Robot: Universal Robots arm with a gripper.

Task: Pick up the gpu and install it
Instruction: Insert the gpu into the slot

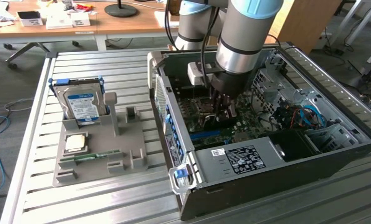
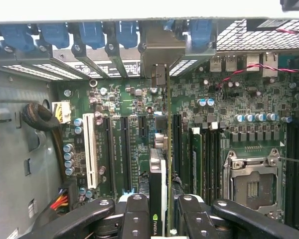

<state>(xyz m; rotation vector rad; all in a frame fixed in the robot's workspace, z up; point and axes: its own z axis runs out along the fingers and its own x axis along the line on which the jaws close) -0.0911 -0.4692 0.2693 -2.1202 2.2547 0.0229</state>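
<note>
While I hang inside the open case [image 1: 285,186], my end effector [image 2: 159,216] is clenched on the gpu [image 2: 162,169], with a finger [image 2: 137,214] on each face of the card. From my wrist, the card stands on edge above the motherboard [image 2: 229,99], its green board a thin line running from my fingers toward the case's rear wall. The bracket [image 2: 162,50] at its far end sits at that wall, among the blue clips [image 2: 92,32]. The card lies over the black slots in the middle of the board, between the white slot [image 2: 89,149] on one side and the empty socket [image 2: 251,186] on the other. I cannot tell whether its connector is pressed home in a slot, because the card hides the contact.

In the exterior view I am down among the components near the middle of the case, with the silver power supply [image 1: 241,161] close by. The case lies on its side on the slatted desk [image 1: 110,205]. At the exterior view's left, well apart from the case, a grey tray [image 1: 92,175] holds an upright hard drive [image 1: 82,105], a flat chip [image 1: 75,142] and a RAM stick [image 1: 88,157] lying just beside the chip.
</note>
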